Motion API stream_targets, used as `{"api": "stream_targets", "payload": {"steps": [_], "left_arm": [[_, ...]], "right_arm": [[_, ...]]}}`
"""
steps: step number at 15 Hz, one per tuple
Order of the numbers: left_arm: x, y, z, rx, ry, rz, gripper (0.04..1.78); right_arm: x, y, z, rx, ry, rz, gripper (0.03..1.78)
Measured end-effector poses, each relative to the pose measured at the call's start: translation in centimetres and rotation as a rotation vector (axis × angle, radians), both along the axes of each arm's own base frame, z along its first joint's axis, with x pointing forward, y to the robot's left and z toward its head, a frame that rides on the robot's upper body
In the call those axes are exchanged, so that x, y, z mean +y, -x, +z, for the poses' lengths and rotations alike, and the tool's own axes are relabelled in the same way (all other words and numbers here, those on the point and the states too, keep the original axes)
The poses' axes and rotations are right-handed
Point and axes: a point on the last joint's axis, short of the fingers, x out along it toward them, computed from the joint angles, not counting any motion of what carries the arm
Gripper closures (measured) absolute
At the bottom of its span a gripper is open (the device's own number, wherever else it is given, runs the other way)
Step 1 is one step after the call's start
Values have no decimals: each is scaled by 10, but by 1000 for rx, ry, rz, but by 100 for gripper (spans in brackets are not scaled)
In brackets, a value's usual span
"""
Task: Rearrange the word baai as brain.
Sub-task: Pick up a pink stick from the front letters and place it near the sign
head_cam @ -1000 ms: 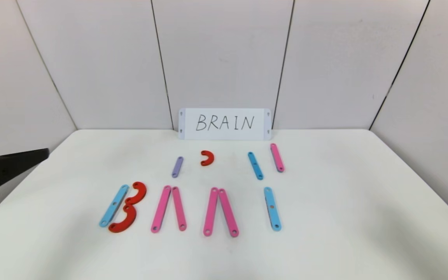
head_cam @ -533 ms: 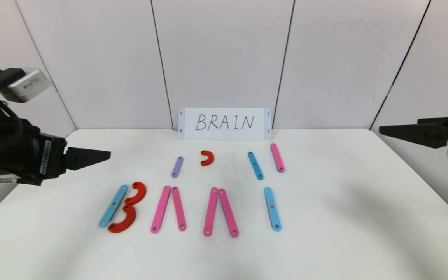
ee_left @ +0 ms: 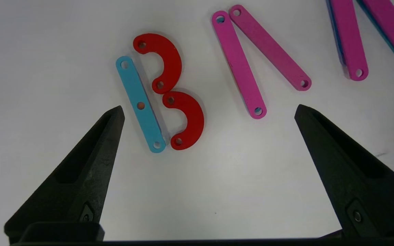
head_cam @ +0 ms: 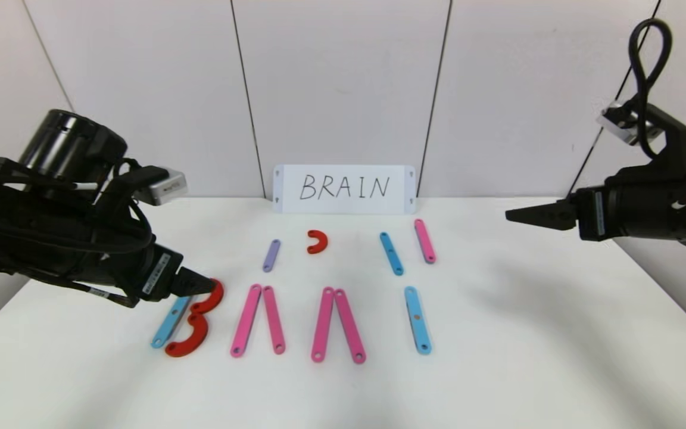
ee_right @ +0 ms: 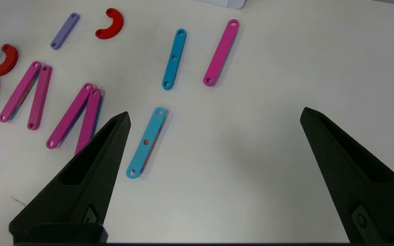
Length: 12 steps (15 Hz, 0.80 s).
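- Letters of the word baai (head_cam: 295, 322) lie in a near row on the white desk (head_cam: 527, 357); the B at the left is a light-blue strip (ee_left: 140, 104) touching two red curves (ee_left: 176, 94); two pink pairs and a blue I stand to its right
- Spare pieces lie farther back: purple strip (head_cam: 271, 255), red curve (head_cam: 317, 242), blue strip (head_cam: 390, 254), pink strip (head_cam: 424, 241)
- Left end effector (ee_left: 209, 112) hangs over the B, jaws spread wide, holding nothing
- Right end effector (ee_right: 214, 116) hangs above the desk's right side, jaws wide, empty
- White card (head_cam: 344, 189) reading BRAIN stands at the far edge
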Motion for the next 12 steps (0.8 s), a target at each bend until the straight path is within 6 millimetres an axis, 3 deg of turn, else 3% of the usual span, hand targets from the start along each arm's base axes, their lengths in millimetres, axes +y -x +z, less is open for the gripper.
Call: {"api": "stream_targets", "payload": {"steps": [6, 12], "left_arm": [[-31, -29, -36, 108, -73, -51, 8], [-42, -52, -65, 186, -92, -46, 8]], "right_arm": [[5, -13, -17, 44, 5, 7, 7], [5, -15, -22, 62, 7, 5, 7]]}}
